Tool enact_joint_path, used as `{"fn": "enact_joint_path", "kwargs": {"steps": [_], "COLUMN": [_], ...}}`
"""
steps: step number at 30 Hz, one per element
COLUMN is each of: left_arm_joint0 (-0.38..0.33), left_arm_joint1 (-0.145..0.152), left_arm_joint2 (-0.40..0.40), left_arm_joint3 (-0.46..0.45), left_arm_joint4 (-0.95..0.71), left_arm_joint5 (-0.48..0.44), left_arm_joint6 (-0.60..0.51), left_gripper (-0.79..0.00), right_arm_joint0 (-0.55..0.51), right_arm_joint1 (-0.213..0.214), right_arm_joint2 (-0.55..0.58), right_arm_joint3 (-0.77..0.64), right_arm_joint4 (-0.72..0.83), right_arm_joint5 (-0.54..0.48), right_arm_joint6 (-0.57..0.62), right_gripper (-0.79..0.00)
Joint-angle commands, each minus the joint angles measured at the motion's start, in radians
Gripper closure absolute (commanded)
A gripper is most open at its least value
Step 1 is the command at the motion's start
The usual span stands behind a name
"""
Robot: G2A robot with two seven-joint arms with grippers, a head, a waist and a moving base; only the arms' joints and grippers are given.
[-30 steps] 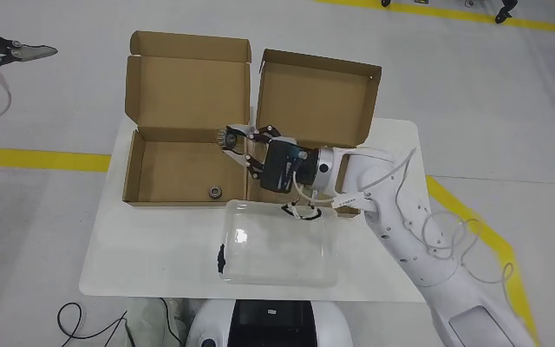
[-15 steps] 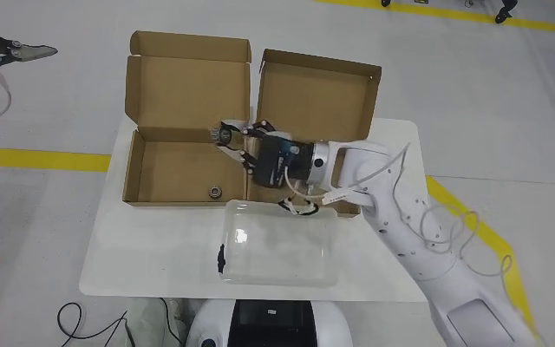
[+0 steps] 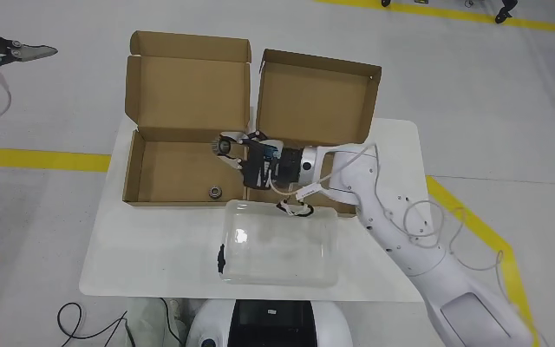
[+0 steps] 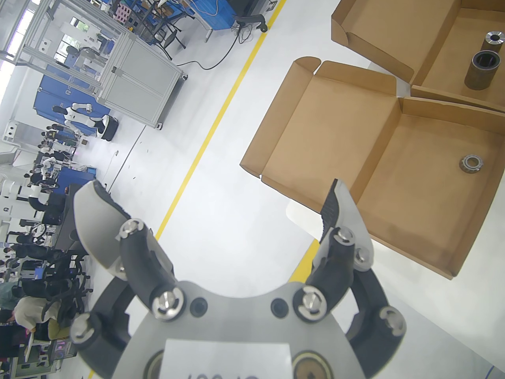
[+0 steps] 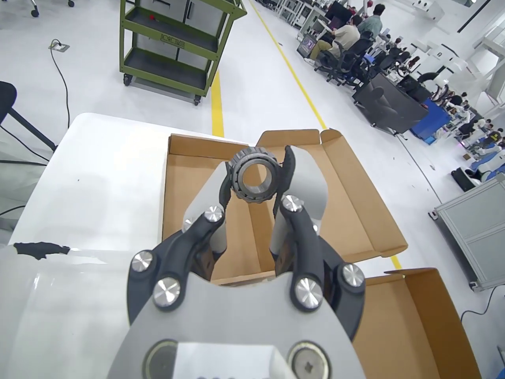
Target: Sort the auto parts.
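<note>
Above the left box [image 3: 173, 169], the right pincer [image 3: 227, 146], clamped on a bearing [image 5: 254, 177], has edged farther leftward.

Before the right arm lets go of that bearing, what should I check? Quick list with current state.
1. Grip: right gripper shut on the bearing, held between both fingers: ok.
2. Position: bearing over the left box, close to its back wall: ok.
3. Sort match: left box holds a small bearing; the sleeves stand in the right box: ok.
4. Drop height above the box floor: cannot tell.
5. Left gripper open, off to the side of both boxes: ok.
</note>
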Motion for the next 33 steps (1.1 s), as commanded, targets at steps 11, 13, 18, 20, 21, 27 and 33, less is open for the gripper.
{"fn": "enact_joint_path", "kwargs": {"steps": [11, 13, 18, 20, 21, 27, 33], "left_arm_joint0": [0.000, 0.000, 0.000, 0.000, 0.000, 0.000, 0.000], "left_arm_joint1": [0.000, 0.000, 0.000, 0.000, 0.000, 0.000, 0.000], "left_arm_joint2": [0.000, 0.000, 0.000, 0.000, 0.000, 0.000, 0.000], "left_arm_joint3": [0.000, 0.000, 0.000, 0.000, 0.000, 0.000, 0.000], "left_arm_joint4": [0.000, 0.000, 0.000, 0.000, 0.000, 0.000, 0.000], "left_arm_joint5": [0.000, 0.000, 0.000, 0.000, 0.000, 0.000, 0.000], "left_arm_joint6": [0.000, 0.000, 0.000, 0.000, 0.000, 0.000, 0.000], "left_gripper": [-0.785, -0.785, -0.785, -0.785, -0.785, -0.785, -0.785], "right_arm_joint0": [0.075, 0.090, 0.132, 0.148, 0.156, 0.200, 0.238], "right_arm_joint1": [-0.046, -0.057, -0.086, -0.100, -0.108, -0.154, -0.208], "right_arm_joint2": [-0.087, -0.104, -0.149, -0.169, -0.179, -0.236, -0.298], "right_arm_joint3": [0.148, 0.171, 0.238, 0.265, 0.280, 0.372, 0.473], "right_arm_joint4": [0.023, 0.028, 0.038, 0.043, 0.046, 0.064, 0.085], "right_arm_joint5": [0.025, 0.031, 0.045, 0.053, 0.057, 0.077, 0.095], "right_arm_joint6": [0.033, 0.035, 0.050, 0.062, 0.067, 0.101, 0.171], "right_gripper": [0.000, 0.000, 0.000, 0.000, 0.000, 0.000, 0.000]}}
